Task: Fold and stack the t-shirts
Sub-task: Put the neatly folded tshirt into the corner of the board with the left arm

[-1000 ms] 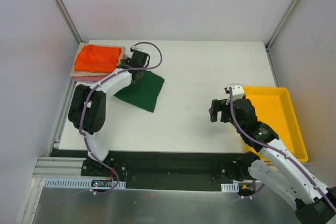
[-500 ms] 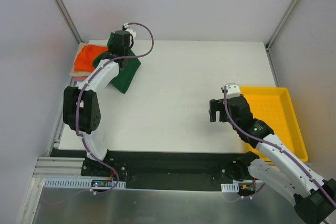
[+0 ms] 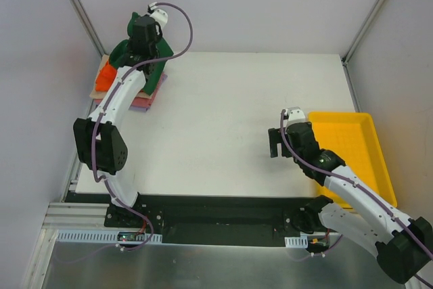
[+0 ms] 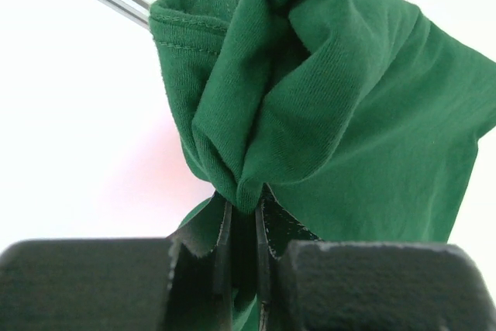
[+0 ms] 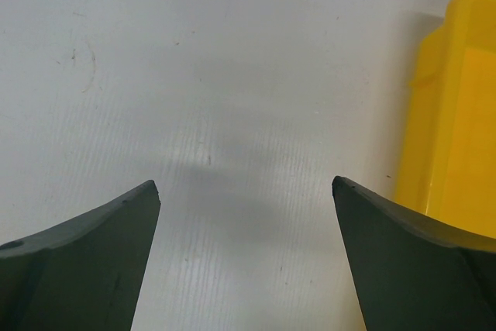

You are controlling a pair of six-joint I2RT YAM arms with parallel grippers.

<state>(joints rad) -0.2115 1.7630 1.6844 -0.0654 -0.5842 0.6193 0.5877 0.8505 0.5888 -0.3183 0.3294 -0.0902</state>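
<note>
Two arms show from above. The left gripper (image 3: 143,35) hangs over the bench's (image 3: 237,99) far-left corner, with the dark green shirt (image 3: 154,71) bunched beneath it above the stack. The orange shirt (image 3: 105,78) and pink shirt (image 3: 145,99) peek out there. The right gripper (image 3: 276,143) sits toward the right edge, beside the yellow tray (image 3: 338,116).

Left wrist view: the fingers pinch tight on a gathered fold of green cloth.

Right wrist view: the fingers are spread wide over bare bench, holding nothing.

Lowering the shirt squarely over the stack and releasing only once it lies flat should keep the bundle from slumping off.
</note>
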